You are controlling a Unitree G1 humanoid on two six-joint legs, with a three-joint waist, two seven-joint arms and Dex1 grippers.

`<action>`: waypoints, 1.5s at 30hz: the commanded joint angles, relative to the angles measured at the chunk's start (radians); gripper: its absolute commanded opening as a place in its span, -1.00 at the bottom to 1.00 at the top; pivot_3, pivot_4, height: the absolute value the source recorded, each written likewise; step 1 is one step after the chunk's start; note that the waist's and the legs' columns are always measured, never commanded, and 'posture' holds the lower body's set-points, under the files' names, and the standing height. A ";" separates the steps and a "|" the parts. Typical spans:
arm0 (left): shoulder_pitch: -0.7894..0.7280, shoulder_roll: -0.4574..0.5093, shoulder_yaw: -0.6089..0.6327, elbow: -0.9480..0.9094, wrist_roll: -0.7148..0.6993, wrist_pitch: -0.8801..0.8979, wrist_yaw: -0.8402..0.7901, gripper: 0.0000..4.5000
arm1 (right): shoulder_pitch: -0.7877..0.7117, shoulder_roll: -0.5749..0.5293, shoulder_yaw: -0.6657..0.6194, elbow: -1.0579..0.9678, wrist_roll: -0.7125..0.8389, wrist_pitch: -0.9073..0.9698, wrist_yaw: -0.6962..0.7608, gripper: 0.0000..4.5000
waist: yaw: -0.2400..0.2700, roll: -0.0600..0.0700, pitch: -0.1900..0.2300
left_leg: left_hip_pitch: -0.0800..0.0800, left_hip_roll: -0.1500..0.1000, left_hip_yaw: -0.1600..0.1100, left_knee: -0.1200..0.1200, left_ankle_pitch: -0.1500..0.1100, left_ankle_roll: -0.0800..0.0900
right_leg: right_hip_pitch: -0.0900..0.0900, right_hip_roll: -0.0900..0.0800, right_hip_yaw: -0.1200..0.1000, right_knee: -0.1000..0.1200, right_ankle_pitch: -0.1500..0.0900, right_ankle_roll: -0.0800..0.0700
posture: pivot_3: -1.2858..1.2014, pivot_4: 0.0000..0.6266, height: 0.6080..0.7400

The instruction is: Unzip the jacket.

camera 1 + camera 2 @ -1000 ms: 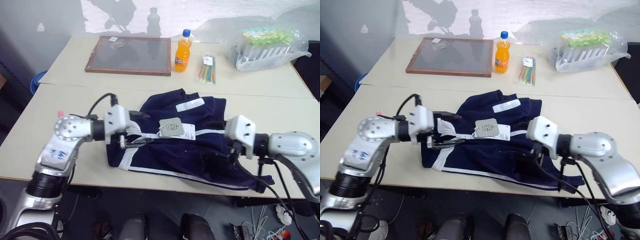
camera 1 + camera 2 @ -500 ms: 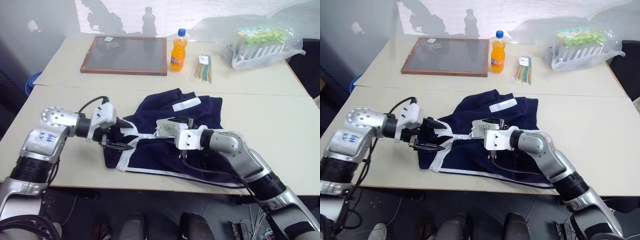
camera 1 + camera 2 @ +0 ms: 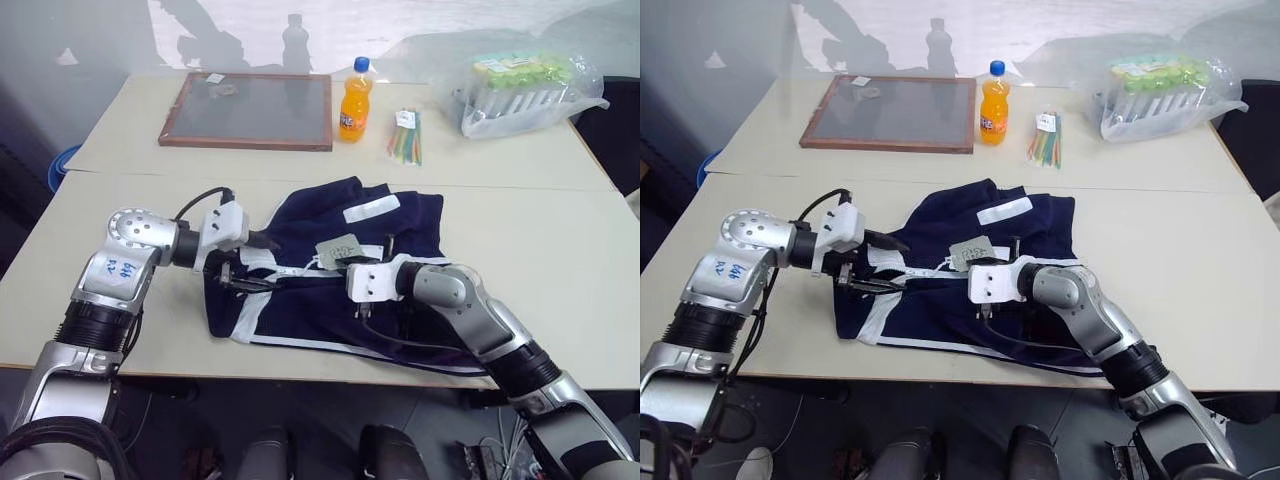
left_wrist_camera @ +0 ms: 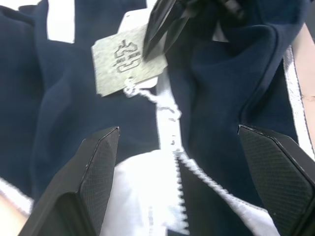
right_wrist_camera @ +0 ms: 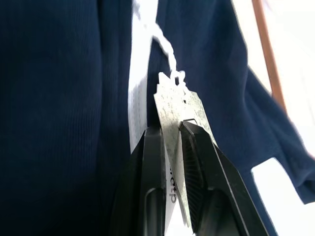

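Observation:
The navy-blue jacket (image 3: 400,225) lies crumpled on the near table, with its white zipper (image 4: 170,123) running across the middle. A grey-green hang tag (image 5: 179,105) rests on the fabric near the zipper's top. My right gripper (image 5: 170,128) is shut on this tag, one finger on each face. It reaches in from the right in the head views, my right gripper (image 3: 352,262) low over the cloth. My left gripper (image 4: 178,130) is open at the jacket's left edge. Its fingers stand on either side of the zipper and hold nothing.
On the far table stand an orange soda bottle (image 3: 350,100), a wood-framed board (image 3: 250,110), a bundle of coloured sticks (image 3: 405,135) and a plastic bag of boxes (image 3: 530,90). Bare table (image 3: 560,260) lies right of the jacket.
My right gripper swept left across the jacket to the hang tag and went from open to shut on it. My left gripper came down slightly towards the zipper, still open.

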 commanded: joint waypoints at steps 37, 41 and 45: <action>-0.018 -0.169 0.001 0.545 0.180 -0.387 0.039 0.81 | 0.313 0.221 -0.729 -0.493 0.326 0.680 -0.368 -0.99 | 0.007 0.000 -0.006 | 0.001 -0.002 -0.002 0.000 0.000 0.001 | 0.002 -0.001 0.002 0.002 0.000 0.000 | 0.03 -0.52 1.00; -0.015 -0.170 0.005 0.545 0.183 -0.391 0.043 0.81 | 0.289 0.103 -0.886 -0.361 0.368 0.656 -0.389 -0.99 | 0.007 0.000 -0.006 | 0.001 -0.003 -0.002 0.000 0.000 0.001 | 0.002 -0.001 0.002 0.002 0.000 0.000 | 0.03 -0.52 1.00; -0.015 -0.174 0.012 0.541 0.177 -0.386 0.049 0.81 | 0.242 -0.028 -0.975 -0.174 0.395 0.583 -0.401 -0.99 | 0.005 0.001 -0.006 | 0.002 -0.003 -0.001 0.000 0.000 0.001 | 0.002 -0.001 0.003 0.002 0.000 0.000 | 0.03 -0.52 1.00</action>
